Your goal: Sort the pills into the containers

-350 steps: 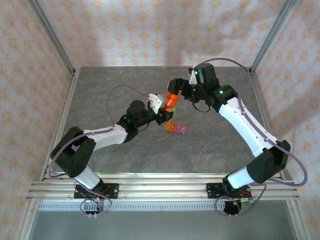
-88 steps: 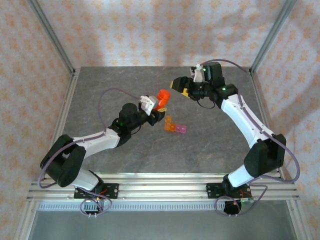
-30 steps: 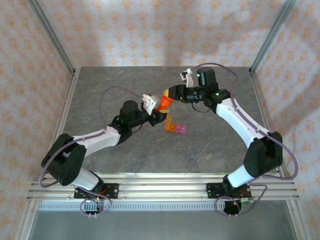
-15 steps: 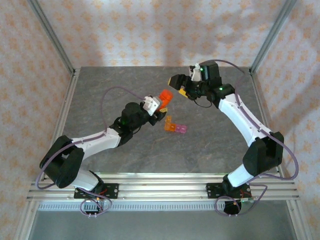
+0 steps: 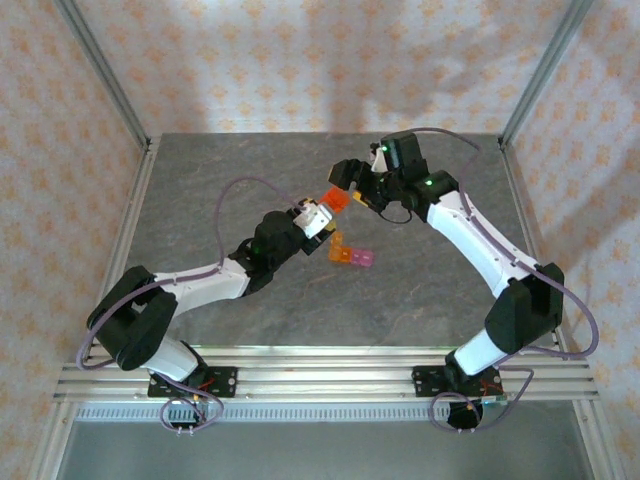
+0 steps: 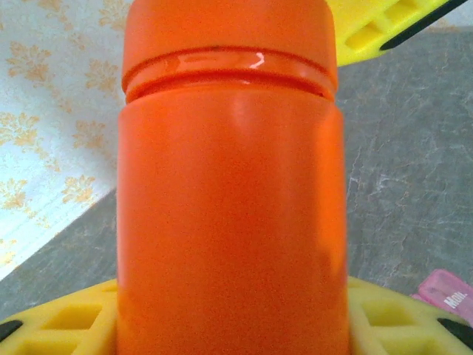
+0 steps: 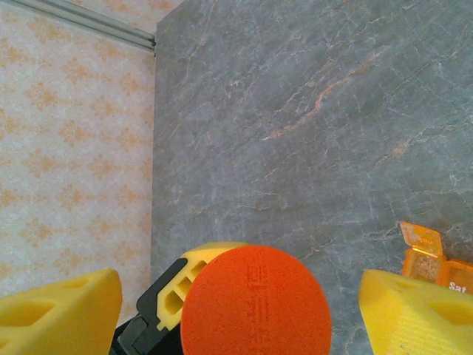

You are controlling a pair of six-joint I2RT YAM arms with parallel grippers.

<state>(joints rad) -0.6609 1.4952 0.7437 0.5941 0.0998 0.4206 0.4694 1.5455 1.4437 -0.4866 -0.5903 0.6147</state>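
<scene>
Left end effector (image 5: 320, 213) grips an orange bottle (image 6: 229, 200); right end effector (image 5: 346, 182), opened wide, flanks its cap (image 7: 255, 299). It should centre, close squarely, then twist. Orange and pink containers (image 5: 350, 255) rest on the surface (image 5: 250, 170) nearby.

Orange bottle (image 6: 229, 200) close between yellow fingers (image 6: 66, 322); pink container (image 6: 447, 292) lower right on grey table (image 6: 399, 170).

One orange bottle (image 5: 337, 199), one orange container (image 5: 341, 252), one pink container (image 5: 363, 258), two robot arms (image 5: 205, 280) (image 5: 470, 240).

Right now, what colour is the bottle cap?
Orange cap, matching the bottle; left wrist view shows it best.
</scene>
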